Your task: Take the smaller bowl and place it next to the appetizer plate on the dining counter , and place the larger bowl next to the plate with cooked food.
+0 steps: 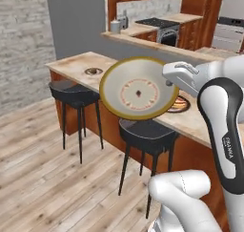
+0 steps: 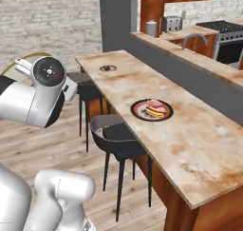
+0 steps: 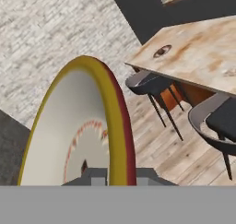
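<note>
Out past the surface's [image 2: 199,144] stool-side edge, the larger bowl [image 1: 137,89] hangs on edge in mid-air, jaws clenched on its olive-gold rim (hence the tilt), presumably bound for the plate with cooked food [image 2: 152,110].

The dining counter [image 2: 190,144] carries the appetizer plate [image 2: 107,68] and a larger food plate [image 2: 152,110].

Two black bar stools [image 1: 76,95] on a wood plank floor [image 1: 38,164], grey brick wall [image 1: 21,45], stove [image 1: 159,26], sink faucet [image 2: 192,39], toaster [image 2: 172,22]
</note>
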